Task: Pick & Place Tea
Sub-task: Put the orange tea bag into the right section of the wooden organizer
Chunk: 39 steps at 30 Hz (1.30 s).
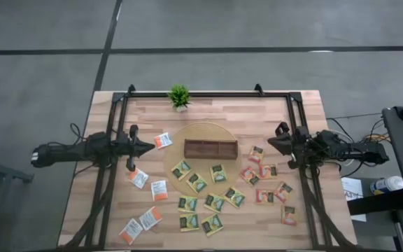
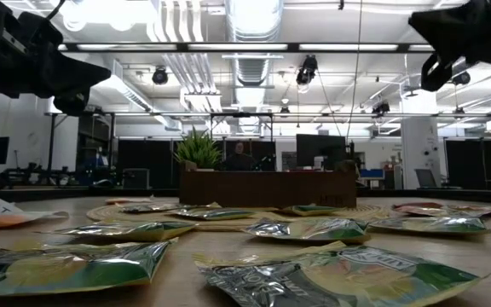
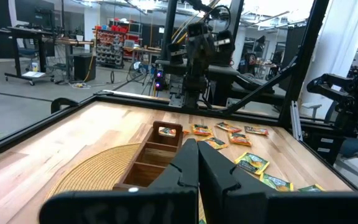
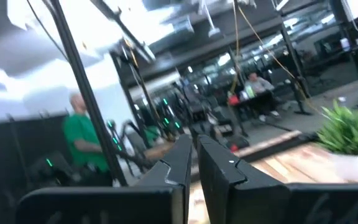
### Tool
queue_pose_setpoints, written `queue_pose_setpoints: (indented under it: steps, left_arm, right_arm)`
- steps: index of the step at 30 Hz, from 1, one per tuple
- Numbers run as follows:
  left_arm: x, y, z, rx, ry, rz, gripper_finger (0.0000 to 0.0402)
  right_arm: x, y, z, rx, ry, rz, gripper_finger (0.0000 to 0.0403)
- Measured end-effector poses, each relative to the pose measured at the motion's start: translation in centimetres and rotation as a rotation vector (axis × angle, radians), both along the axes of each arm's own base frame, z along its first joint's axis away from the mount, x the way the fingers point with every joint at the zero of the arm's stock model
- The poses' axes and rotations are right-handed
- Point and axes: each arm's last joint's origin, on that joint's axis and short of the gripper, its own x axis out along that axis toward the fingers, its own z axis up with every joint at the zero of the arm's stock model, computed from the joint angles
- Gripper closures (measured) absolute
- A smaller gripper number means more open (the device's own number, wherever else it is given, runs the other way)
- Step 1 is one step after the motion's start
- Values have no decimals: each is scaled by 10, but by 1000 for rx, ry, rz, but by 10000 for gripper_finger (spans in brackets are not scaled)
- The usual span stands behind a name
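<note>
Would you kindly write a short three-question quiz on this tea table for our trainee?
1. True or false: the brown tray rests on the round woven mat.
2. Which sachets lie nearest the right gripper? A white-orange B green-yellow C red-pink
3. Fill in: the potted plant stands at the table's ___ edge in the high view.

Key: 1 true; 2 C, the red-pink sachets; 3 top. Neither gripper holds anything; the left gripper has its jaws shut.

5 white-orange sachets (image 1: pixel 159 190), 10 green-yellow sachets (image 1: pixel 215 203), 7 red-pink sachets (image 1: pixel 265 197), 1 tray (image 1: pixel 210 148), 1 plant (image 1: pixel 179 96)
</note>
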Motion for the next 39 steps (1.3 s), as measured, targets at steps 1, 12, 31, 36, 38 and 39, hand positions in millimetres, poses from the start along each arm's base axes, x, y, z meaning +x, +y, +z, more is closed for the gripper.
queue_pose_setpoints:
  steps: [1, 12, 31, 36, 38, 39]
  left_arm:
    - [0, 0, 0, 0, 0, 0, 402]
    - [0, 0, 0, 0, 0, 0, 402]
    - [0, 0, 0, 0, 1, 0, 402]
    - [0, 0, 0, 0, 1, 0, 402]
    - [0, 0, 0, 0, 1, 0, 402]
    - [0, 0, 0, 0, 1, 0, 402]
  right_arm:
    - [-1, 0, 2, 14, -24, 5, 374]
    - [-23, 0, 35, 76, -437, 46, 374]
    - [-92, -6, 166, -73, -900, -361, 374]
    - [-94, -6, 205, -90, -858, -369, 374]
    - [-92, -6, 219, -96, -825, -366, 374]
    - [-91, -6, 225, -99, -809, -365, 374]
